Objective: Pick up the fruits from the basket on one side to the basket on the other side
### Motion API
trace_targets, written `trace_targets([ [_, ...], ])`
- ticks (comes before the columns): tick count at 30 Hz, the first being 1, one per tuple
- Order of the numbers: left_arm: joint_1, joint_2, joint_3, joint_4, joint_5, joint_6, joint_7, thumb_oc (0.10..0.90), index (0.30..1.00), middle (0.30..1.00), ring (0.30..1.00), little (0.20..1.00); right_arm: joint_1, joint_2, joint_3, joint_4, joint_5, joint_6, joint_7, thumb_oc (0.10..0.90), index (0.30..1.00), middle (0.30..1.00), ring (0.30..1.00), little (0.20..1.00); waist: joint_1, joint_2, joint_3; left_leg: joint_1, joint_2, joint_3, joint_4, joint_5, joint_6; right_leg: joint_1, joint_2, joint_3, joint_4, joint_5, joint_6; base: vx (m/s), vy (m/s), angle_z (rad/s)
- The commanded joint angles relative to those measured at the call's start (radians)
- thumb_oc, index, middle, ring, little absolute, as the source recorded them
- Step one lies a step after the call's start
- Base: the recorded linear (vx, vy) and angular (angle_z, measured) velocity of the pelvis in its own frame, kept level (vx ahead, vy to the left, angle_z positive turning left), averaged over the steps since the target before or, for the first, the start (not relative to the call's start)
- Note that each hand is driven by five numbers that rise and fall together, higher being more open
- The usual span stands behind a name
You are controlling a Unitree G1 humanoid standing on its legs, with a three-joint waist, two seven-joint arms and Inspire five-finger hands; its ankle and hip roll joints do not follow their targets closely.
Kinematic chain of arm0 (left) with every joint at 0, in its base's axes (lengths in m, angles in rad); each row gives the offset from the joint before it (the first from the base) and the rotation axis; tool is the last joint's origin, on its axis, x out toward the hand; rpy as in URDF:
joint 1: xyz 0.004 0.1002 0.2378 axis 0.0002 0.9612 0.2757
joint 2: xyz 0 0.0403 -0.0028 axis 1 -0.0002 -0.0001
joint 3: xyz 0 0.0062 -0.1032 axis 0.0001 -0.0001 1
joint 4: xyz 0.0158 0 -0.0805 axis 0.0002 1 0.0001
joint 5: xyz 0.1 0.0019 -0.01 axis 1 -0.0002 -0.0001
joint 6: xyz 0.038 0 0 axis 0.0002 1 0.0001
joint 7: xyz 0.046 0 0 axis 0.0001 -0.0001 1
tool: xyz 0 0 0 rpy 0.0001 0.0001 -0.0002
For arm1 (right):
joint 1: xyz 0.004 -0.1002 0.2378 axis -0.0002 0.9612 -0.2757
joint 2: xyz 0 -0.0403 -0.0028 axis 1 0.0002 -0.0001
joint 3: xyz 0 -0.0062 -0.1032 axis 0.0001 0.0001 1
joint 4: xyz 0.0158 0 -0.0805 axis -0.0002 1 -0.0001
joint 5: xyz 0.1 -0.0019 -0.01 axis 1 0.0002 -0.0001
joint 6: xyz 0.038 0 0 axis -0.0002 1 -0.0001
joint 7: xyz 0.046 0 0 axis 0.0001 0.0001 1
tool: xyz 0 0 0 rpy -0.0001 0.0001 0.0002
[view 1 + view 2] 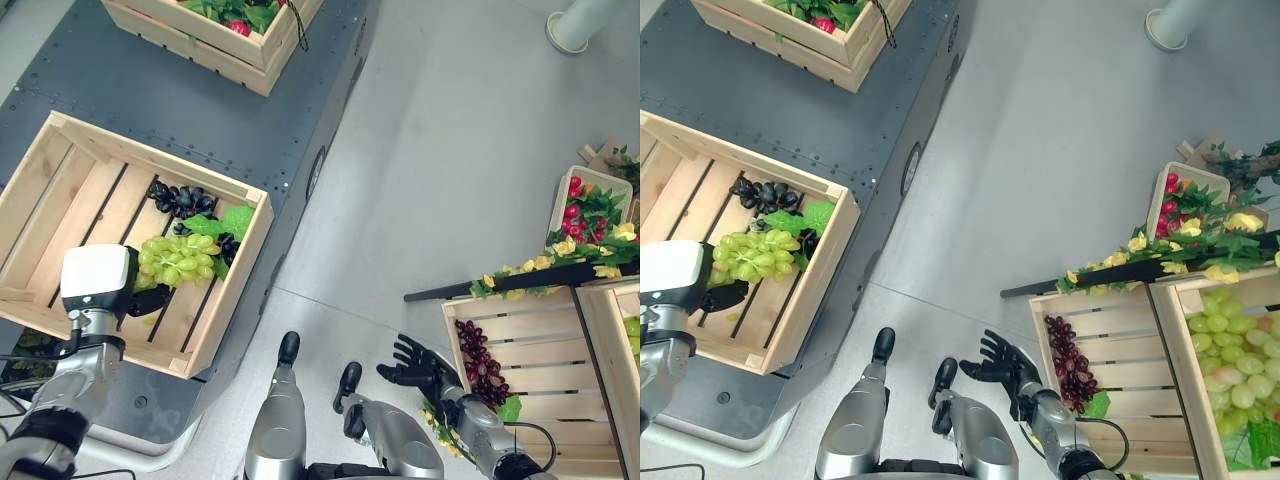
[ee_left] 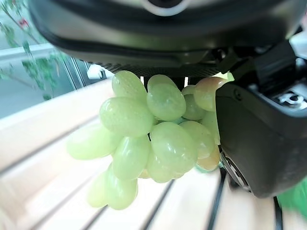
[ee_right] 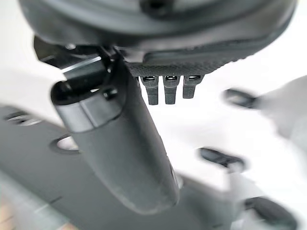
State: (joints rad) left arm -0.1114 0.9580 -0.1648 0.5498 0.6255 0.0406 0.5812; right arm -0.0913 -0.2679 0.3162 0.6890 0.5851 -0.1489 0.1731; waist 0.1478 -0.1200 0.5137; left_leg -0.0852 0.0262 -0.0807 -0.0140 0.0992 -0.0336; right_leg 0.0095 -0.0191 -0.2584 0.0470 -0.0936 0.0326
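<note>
Gripping green grapes (image 1: 178, 258) in left crate (image 1: 60, 200): left robot hand (image 2: 259, 139) curled round pale, glossy bunch just above slats, beside dark grapes (image 1: 182, 199). Right robot hand (image 1: 415, 365) spread wide, holding nothing, near right crate (image 1: 452, 330) with purple grapes (image 1: 482, 363). Left fingers mostly hidden behind bunch.

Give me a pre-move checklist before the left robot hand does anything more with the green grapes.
1. Left robot hand around green grapes: ok, wrist view shows them between thumb and fingers.
2. Bunch clear of the left crate floor: cannot tell.
3. Black grapes apart from the bunch: ok.
4. Right robot hand open, holding nothing: ok.
5. Right crate has bare slats beside the red grapes: ok.
</note>
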Motion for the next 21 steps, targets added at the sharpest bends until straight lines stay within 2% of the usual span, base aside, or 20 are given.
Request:
trace_targets([
  [1,0.042,0.039,0.083,-0.054,0.027,0.034,0.082,0.4,0.3,0.3,0.3,0.3,0.082,-0.109,-0.017,-0.134,-0.056,-0.064,-0.033,0.8,0.9,0.9,0.9,0.9,-0.006,0.08,-0.198,-0.015,-0.085,-0.049,-0.051,-0.013,0.014,-0.02,0.004,-0.004,-0.016,0.051,0.021,0.05,-0.057,0.03],
  [8,0.133,0.062,0.137,-0.141,0.049,0.006,0.045,0.4,0.3,0.3,0.3,0.3,0.066,-0.184,-0.002,-0.392,-0.137,-0.113,-0.042,0.8,0.9,0.9,0.9,0.9,0.011,0.091,-0.265,-0.018,-0.078,-0.064,-0.073,0.008,0.006,0.01,-0.014,-0.026,-0.058,0.065,0.028,0.03,-0.037,0.09],
  [14,0.15,0.095,0.133,-0.177,0.084,-0.019,-0.065,0.4,0.3,0.3,0.3,0.3,-0.033,-0.272,0.023,-0.57,-0.195,-0.168,0.004,0.8,0.9,0.9,0.9,0.9,0.041,0.105,-0.313,-0.005,-0.084,-0.082,-0.073,0.004,0.011,0.025,-0.03,-0.037,-0.08,0.075,0.037,0.02,-0.025,0.01],
  [15,0.136,0.104,0.119,-0.188,0.118,-0.031,-0.104,0.4,0.3,0.3,0.3,0.3,-0.091,-0.296,0.046,-0.629,-0.178,-0.159,0.002,0.8,0.9,0.9,0.9,0.9,0.053,0.11,-0.329,0.002,-0.086,-0.089,-0.073,0.001,0.014,0.029,-0.037,-0.039,-0.088,0.081,0.041,0.03,-0.047,0.07],
  [18,0.121,0.125,0.111,-0.208,0.138,-0.053,-0.143,0.4,0.3,0.3,0.3,0.3,-0.154,-0.3,0.077,-0.669,-0.183,-0.176,0.008,0.8,0.9,0.9,0.9,0.9,0.064,0.115,-0.344,0.008,-0.088,-0.094,-0.073,-0.002,0.015,0.033,-0.042,-0.039,-0.095,0.085,0.043,0.02,-0.032,0.09],
  [21,0.09,0.154,0.093,-0.236,0.136,-0.077,-0.191,0.4,0.3,0.3,0.3,0.3,-0.246,-0.299,0.138,-0.724,-0.272,-0.211,-0.025,0.8,0.9,0.9,0.9,0.9,0.078,0.122,-0.365,0.015,-0.09,-0.099,-0.073,-0.007,0.016,0.039,-0.05,-0.038,-0.106,0.09,0.047,0.01,-0.035,0.04],
])
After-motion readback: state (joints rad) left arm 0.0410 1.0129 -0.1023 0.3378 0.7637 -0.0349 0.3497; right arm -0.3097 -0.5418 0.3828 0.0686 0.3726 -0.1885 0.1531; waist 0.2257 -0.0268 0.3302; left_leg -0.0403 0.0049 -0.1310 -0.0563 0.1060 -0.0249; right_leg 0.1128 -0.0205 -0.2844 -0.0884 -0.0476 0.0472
